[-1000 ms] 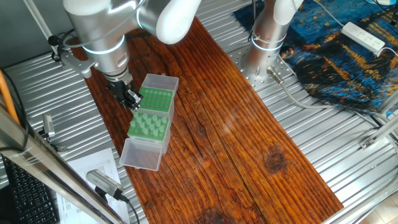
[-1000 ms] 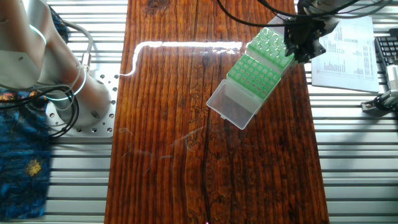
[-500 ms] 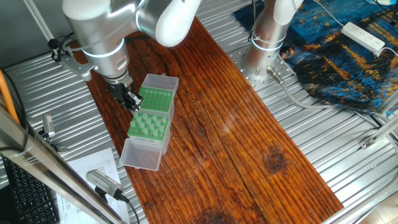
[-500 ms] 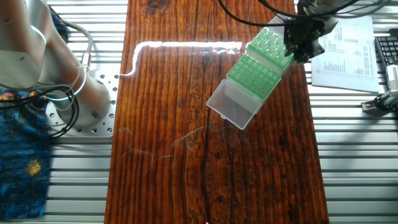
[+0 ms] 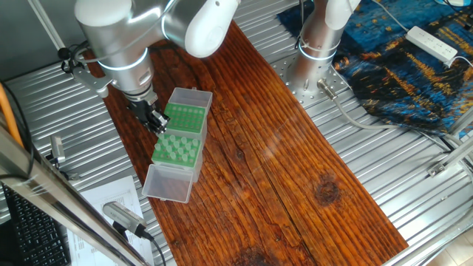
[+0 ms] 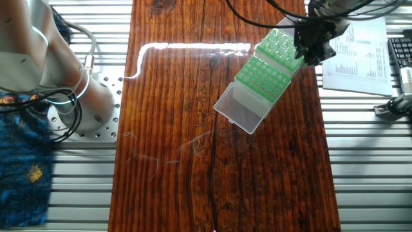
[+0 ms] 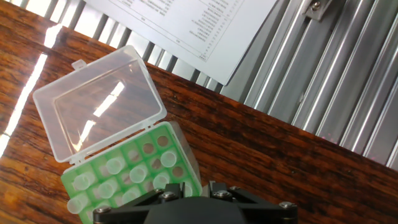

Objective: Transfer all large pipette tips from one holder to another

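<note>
The gripper (image 5: 154, 118) hangs just above the near edge of the green rack (image 5: 177, 150), exactly where it was a second ago; nothing on the table has shifted. Whether its fingers are spread or pinching cannot be told, since the hand view shows only its black body. Beneath it, the large pipette tips (image 7: 134, 174) stand upright in that rack's holes, the clear lid (image 7: 99, 102) flung open beyond. Farther off lies a printed sheet (image 6: 354, 55).
</note>
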Available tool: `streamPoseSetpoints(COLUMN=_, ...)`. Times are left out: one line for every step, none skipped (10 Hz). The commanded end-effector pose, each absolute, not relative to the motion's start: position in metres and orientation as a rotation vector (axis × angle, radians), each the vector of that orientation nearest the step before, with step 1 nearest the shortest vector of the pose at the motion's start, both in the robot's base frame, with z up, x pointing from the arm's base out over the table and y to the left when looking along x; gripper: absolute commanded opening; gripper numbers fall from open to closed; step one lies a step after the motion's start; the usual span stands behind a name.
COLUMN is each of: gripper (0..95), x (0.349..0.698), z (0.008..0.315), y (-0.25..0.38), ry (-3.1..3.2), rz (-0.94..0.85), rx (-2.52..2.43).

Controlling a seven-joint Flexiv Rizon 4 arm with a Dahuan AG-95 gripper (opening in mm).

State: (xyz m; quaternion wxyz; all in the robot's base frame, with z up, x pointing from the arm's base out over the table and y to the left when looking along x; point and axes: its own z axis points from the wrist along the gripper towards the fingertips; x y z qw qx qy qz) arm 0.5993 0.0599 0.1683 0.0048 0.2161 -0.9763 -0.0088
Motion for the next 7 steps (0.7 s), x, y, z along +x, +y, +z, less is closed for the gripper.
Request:
streamPoseSetpoints(gripper=19.0, x=0.5998, z=0.1675, y=0.0596, ry=-3.058, rz=-0.026, rx=0.675)
streamPoseSetpoints(gripper=19.0, x=0.6000, z=0.1663, y=0.0594, ry=-3.058, rz=-0.027, rx=0.677)
streamPoseSetpoints(gripper=19.0, x=0.6002, z=0.1656, y=0.0599, ry=-3.056, rz=-0.023, rx=0.680)
streamPoseSetpoints(gripper=19.0, x=0.5998, z=0.1657, y=0.0615, ry=-3.057, rz=-0.023, rx=0.680)
streamPoseSetpoints(gripper=19.0, x=0.5996, z=0.1650, y=0.0642, ry=-3.059, rz=-0.022, rx=0.669)
streamPoseSetpoints(gripper=19.0, x=0.5995, z=0.1640, y=0.0670, ry=-3.059, rz=-0.018, rx=0.657)
streamPoseSetpoints(gripper=19.0, x=0.5992, z=0.1629, y=0.0691, ry=-3.057, rz=-0.015, rx=0.648)
